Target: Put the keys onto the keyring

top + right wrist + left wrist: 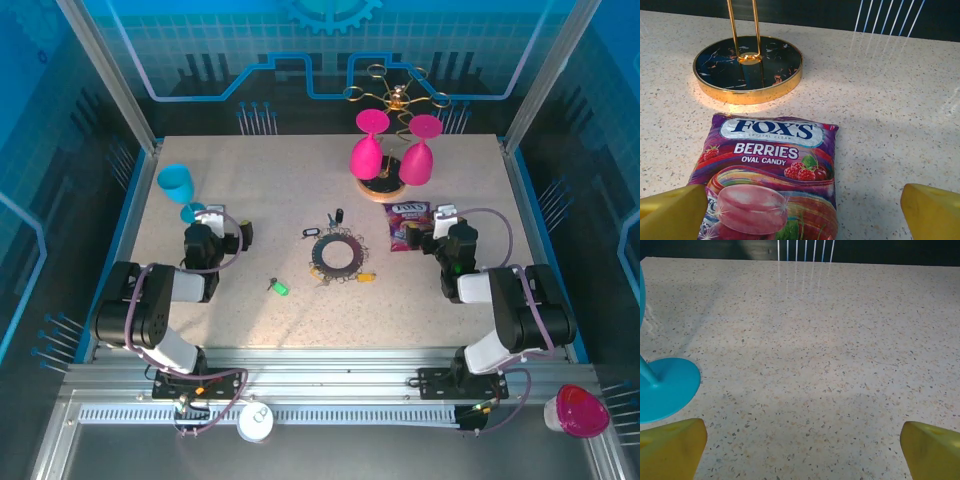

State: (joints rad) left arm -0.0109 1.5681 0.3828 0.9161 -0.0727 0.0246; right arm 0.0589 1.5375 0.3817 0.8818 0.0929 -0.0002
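A: At the centre of the table, the keyring lies flat, with the keys loose around it: green near-left, yellow near-right, black and blue far.
B: The grippers?
A: Left gripper and right gripper are spread wide, holding nothing.

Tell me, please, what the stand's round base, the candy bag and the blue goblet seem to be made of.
Stand base: dark marble-like slab with pale veins, in a polished gold metal rim, judging by its shine. Candy bag: glossy printed plastic film, creased with highlights. Blue goblet: probably matte moulded plastic, evenly opaque.
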